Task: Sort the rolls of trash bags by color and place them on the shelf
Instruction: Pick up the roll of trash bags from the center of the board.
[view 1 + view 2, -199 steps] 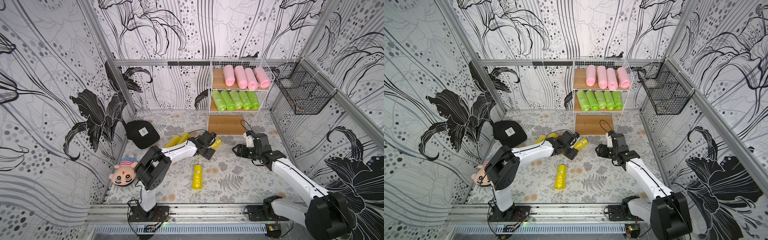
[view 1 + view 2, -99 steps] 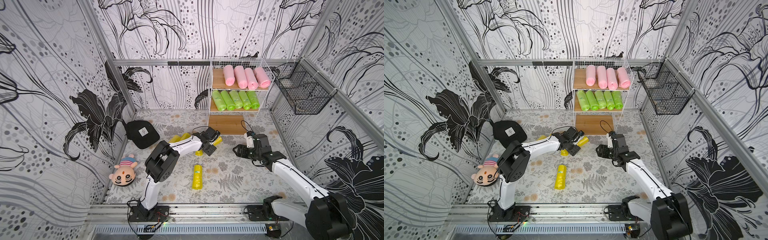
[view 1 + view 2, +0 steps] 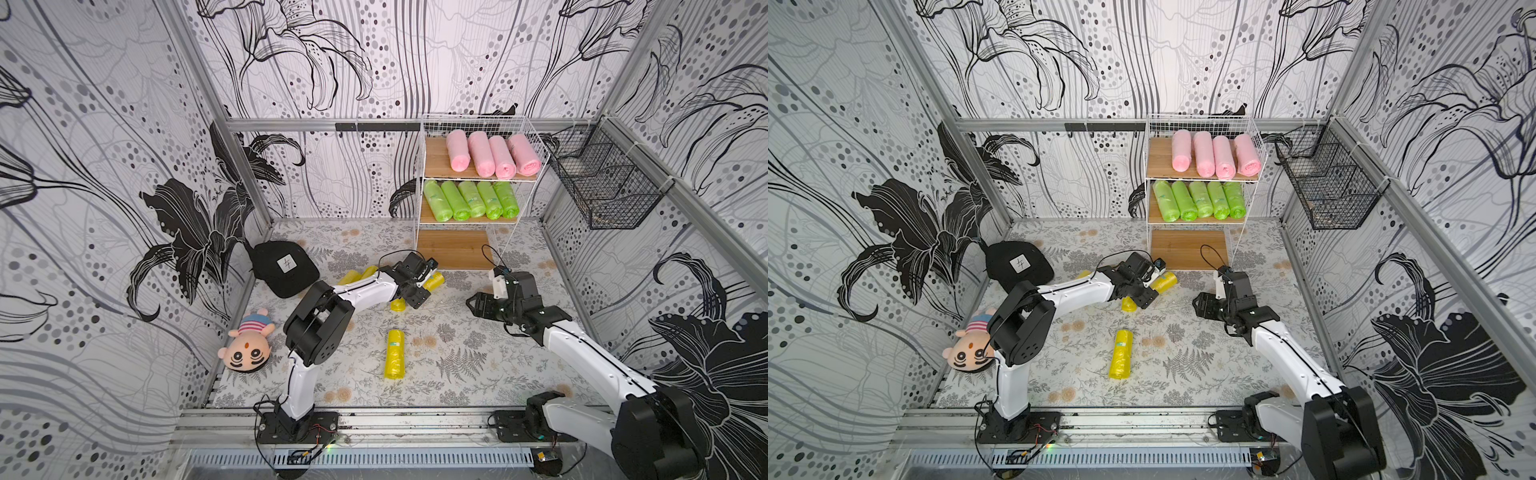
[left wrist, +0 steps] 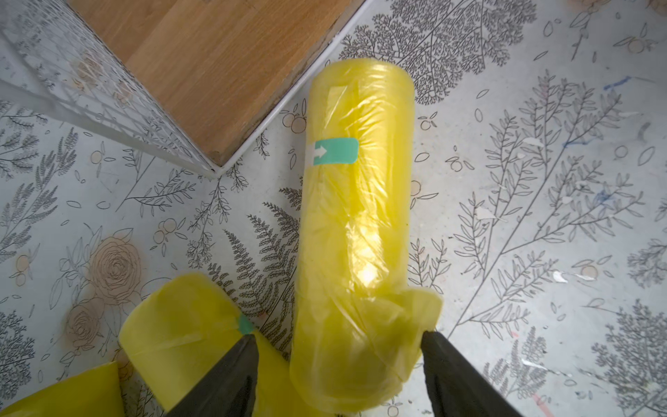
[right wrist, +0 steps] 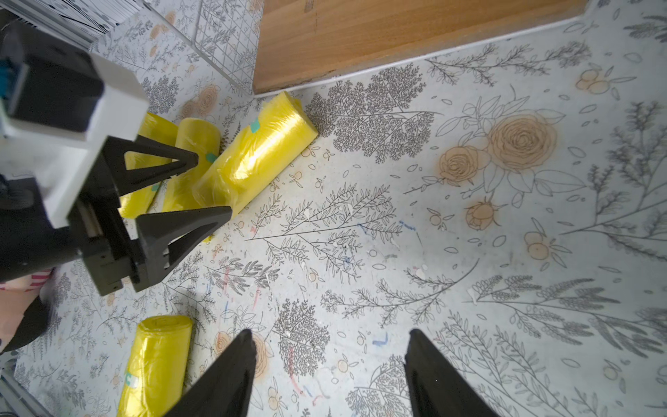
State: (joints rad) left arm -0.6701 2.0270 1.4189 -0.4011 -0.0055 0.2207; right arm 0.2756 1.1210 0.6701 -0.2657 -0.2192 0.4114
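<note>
In a top view: shelf (image 3: 435,160) at 1 o'clock, pink and green tiers stocked, bottom board (image 3: 455,249) bare; yellow roll (image 3: 435,281) at its 7 o'clock. Left wrist: left gripper (image 4: 339,337) spread astride roll's near end, not pinching; best closed on firm core, not loose flap. Right wrist: right gripper (image 5: 329,334) spread, empty.

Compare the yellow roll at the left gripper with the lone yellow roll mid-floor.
The gripper-side roll lies at the shelf's foot beside other yellow rolls, its end between the left gripper's open jaws. The lone roll lies by itself, ungripped. Both are yellow, teal-labelled and lying on the floor.
</note>
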